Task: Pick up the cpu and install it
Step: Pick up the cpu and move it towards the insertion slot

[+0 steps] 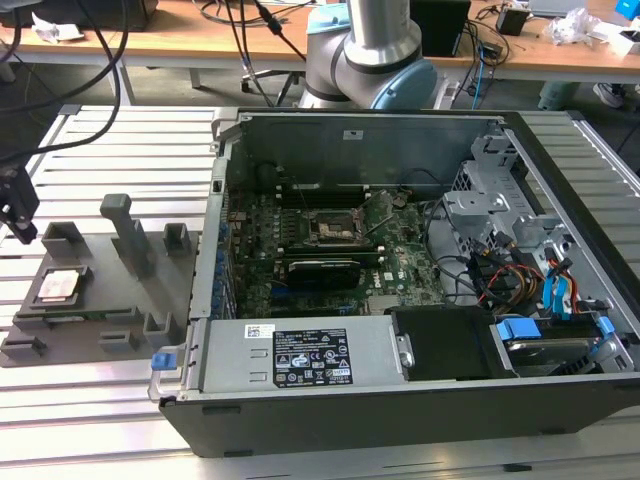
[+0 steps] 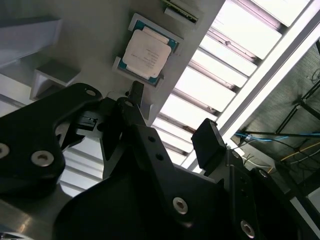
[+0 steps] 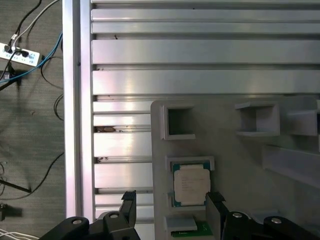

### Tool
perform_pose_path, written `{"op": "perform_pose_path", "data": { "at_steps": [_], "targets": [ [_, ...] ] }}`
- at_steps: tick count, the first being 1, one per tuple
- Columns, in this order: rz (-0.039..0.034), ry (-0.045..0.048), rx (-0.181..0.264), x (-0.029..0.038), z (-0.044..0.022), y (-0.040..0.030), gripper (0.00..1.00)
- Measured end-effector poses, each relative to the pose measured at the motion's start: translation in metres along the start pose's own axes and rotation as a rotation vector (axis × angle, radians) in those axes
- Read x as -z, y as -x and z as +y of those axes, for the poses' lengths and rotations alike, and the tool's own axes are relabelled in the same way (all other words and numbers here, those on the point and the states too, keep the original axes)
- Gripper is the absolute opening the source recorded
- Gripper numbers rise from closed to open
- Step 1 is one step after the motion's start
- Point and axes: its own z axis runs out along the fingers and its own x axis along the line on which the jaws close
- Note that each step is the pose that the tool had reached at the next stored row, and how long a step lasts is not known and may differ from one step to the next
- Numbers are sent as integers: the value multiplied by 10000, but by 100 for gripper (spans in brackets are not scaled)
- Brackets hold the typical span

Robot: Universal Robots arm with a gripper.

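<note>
The end effector [image 1: 18,210] hangs at the exterior view's far left, over the edge of the grey tray [image 1: 120,300] that lies on the slotted metal desk [image 1: 120,140]. In the first wrist view its two black fingers [image 3: 129,210] stand wide apart with nothing between them; the end effector [image 3: 171,196] is empty. In the second wrist view the end effector [image 2: 171,107] is likewise spread and bare.

The cpu [image 1: 58,287] lies flat in a shallow square recess of the tray, silver top up, near the end of the tray at the exterior view's left. In the first wrist view the cpu [image 3: 191,184] sits just beside one finger but apart from it. In the second wrist view the cpu [image 2: 146,52] lies off from the fingertips, untouched. A green-edged board [image 3: 192,230] lies in the slot next to it. Upright grey blocks [image 1: 125,230] rise from the tray farther along.

To the exterior view's right of the tray stands an open case [image 1: 400,400], lying on its side. Inside, the motherboard [image 1: 300,285] faces up, and the socket [image 1: 330,228] sits near its middle, well apart from the cpu. The arm [image 1: 370,50] has its base behind the case.
</note>
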Motion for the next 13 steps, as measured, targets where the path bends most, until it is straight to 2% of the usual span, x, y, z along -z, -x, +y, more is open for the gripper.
{"op": "perform_pose_path", "data": {
  "at_steps": [13],
  "targets": [
    [-1,-19,0,-83,0,-2,66]
  ]
}}
